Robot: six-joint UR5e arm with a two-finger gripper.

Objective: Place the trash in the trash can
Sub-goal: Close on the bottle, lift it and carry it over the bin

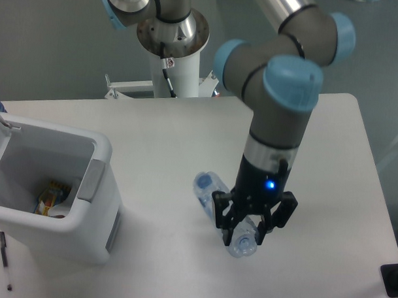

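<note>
The crushed clear plastic bottle is held above the white table, its bluish cap end toward the back. My gripper points down over the bottle's front end. Its two fingers straddle the bottle, one on each side, and are closed on it. The bottle is lifted off the table. The trash can, a white bin with a grey panel, stands at the left with its lid open. Inside, a whitish piece shows at the bottom; I cannot tell whether it is the paper carton.
A yellow-red packet lies inside the bin. A thin black pen lies at the table's front left edge. The arm's base column stands at the back. A dark object sits at the front right corner.
</note>
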